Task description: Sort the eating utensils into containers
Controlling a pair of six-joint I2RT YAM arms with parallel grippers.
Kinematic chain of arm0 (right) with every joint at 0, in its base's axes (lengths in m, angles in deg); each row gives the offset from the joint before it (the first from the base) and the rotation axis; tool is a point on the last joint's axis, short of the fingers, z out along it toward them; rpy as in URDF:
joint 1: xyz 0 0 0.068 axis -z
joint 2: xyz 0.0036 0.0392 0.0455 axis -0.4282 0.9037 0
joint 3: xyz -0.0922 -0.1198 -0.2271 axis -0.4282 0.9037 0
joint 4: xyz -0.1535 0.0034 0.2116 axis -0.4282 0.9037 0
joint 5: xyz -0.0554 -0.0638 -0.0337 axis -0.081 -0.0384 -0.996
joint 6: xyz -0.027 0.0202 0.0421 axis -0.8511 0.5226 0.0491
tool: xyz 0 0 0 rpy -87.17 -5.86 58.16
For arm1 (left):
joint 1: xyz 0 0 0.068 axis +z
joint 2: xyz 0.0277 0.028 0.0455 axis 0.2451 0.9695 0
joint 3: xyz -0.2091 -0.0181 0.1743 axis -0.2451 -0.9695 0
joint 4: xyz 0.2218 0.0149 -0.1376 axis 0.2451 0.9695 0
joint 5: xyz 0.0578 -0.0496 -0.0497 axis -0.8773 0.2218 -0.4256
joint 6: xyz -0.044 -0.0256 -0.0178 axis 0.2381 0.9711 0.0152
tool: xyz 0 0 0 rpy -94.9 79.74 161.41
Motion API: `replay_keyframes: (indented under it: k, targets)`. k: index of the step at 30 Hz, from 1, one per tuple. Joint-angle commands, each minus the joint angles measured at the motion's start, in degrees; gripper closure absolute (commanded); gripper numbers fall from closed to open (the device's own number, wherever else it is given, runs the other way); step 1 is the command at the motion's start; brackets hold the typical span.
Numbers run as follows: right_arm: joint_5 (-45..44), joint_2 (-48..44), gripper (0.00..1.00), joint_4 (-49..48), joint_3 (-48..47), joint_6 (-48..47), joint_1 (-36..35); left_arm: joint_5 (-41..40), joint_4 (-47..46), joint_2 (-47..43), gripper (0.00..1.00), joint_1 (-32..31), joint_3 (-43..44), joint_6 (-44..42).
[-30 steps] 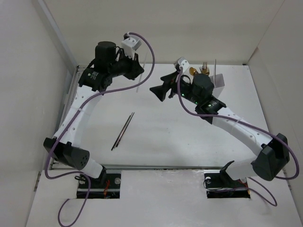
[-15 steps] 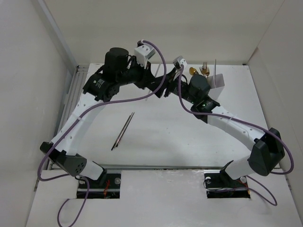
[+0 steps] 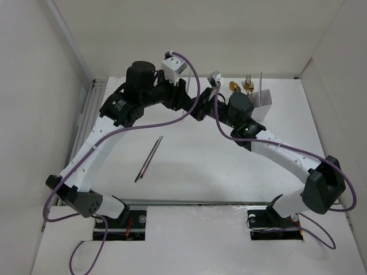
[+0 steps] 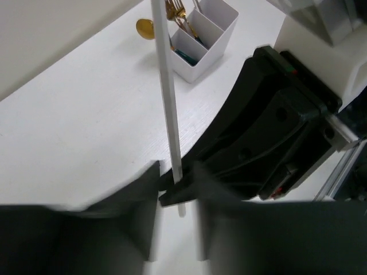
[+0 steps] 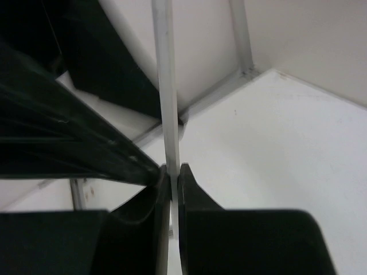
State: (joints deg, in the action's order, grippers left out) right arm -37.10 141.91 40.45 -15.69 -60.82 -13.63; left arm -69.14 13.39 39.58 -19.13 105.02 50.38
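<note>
Right fingers [image 5: 189, 192] pressed together on an upright chopstick [image 4: 166, 86]; left fingers [image 4: 143, 200] drawn close on either side of it. Left wrist view: divided box [image 4: 206, 34] beyond the fingers, holding gold forks [image 4: 178, 11]. Top view alone: loose chopsticks [image 3: 149, 158] flat on the tabletop [image 3: 200, 166], well short of both fingers.

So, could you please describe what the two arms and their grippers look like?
Both arms, left arm and right arm, have white curved links between bulky black joint housings. A purple cable loops loosely along each. The left gripper and right gripper have flat black fingers, and a small white camera box sits on each wrist.
</note>
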Motion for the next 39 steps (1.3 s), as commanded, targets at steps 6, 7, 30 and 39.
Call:
replay_keyframes:
  k: [6,7,30,39]
  targets:
    - [-19.0,-6.0,1.00,6.7,0.8,-15.0,3.3,-6.9,0.4,-2.9,0.00,-0.3,-2.5,0.2]
    - [-19.7,-6.0,1.00,8.3,-0.4,-16.6,5.3,-8.8,0.4,-2.9,0.00,-0.3,-2.5,0.2]
    - [-22.6,22.2,1.00,16.3,-17.8,-31.5,39.2,-25.2,-1.4,-3.8,0.00,4.0,-28.7,-5.4]
    - [-24.7,23.3,0.98,16.3,-13.5,-31.5,40.9,-25.2,-3.3,0.9,0.06,7.4,-33.2,-7.1]
